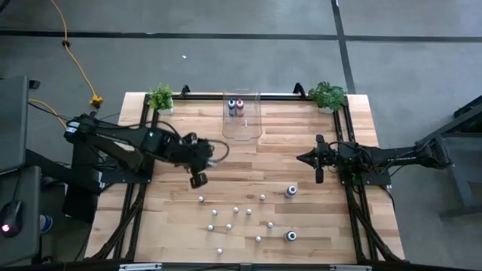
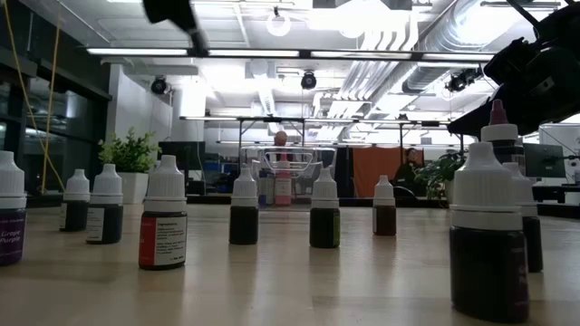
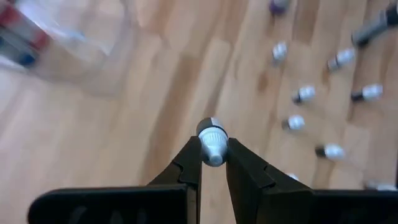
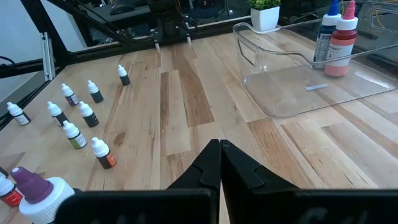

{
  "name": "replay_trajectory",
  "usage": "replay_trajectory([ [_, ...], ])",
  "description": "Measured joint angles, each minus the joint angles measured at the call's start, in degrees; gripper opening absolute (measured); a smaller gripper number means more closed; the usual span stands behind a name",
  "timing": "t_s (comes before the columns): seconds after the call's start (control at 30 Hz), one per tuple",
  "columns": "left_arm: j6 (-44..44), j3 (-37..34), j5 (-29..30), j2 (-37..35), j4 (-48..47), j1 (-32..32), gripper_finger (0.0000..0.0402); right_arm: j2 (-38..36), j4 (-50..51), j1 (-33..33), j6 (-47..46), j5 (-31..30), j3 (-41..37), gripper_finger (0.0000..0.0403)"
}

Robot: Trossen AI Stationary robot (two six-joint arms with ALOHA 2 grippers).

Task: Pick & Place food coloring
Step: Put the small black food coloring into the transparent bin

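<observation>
The food coloring is several tiny white-capped bottles (image 1: 236,218) standing on the near half of the wooden table, with two larger ones (image 1: 291,191) among them. A blue-topped and a red bottle (image 4: 336,37) stand in the clear bin (image 1: 243,120) at the far edge. My left gripper (image 3: 213,155) hangs above the table's left-middle (image 1: 211,154), shut on one small bottle (image 3: 212,142). My right gripper (image 4: 220,155) waits shut and empty at the right (image 1: 303,159). My left gripper pinches the small bottle at its white ribbed cap (image 3: 212,134), between the two fingertips (image 3: 193,158). The fingers slant down from the table's left side. The bottle is lifted clear of the table, and its body is hidden behind the cap.
Two small potted plants (image 1: 160,98) (image 1: 327,95) stand at the far corners. A black frame rail (image 1: 226,96) runs along the far edge. Bare wood (image 1: 256,162) lies between the bin and the bottles.
</observation>
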State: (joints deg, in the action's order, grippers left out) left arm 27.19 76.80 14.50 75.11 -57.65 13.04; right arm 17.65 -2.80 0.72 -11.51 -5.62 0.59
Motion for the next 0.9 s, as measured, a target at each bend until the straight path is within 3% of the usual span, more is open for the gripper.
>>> replay_trajectory([
  [0.27, -8.04, 5.16, 0.55, -0.04, 0.93, -8.29, 0.0039, 0.00, -0.01, 0.01, 0.00, -0.01, -0.01, 0.0000],
  [0.37, -10.37, 5.42, -1.77, -0.04, 1.49, -12.35, 0.0039, 0.00, -0.01, -0.01, 0.00, 0.01, -0.01, 0.0000],
  [0.63, -11.73, 5.48, -12.50, 1.96, 8.70, -25.31, 0.0039, 0.00, -0.01, 0.01, 0.00, 0.01, -0.01, 0.0000],
  [0.9, -8.74, 5.48, -24.66, 9.04, 14.14, -35.34, 0.0039, 0.00, 0.00, 0.00, 0.00, -0.01, -0.01, 0.0000],
])
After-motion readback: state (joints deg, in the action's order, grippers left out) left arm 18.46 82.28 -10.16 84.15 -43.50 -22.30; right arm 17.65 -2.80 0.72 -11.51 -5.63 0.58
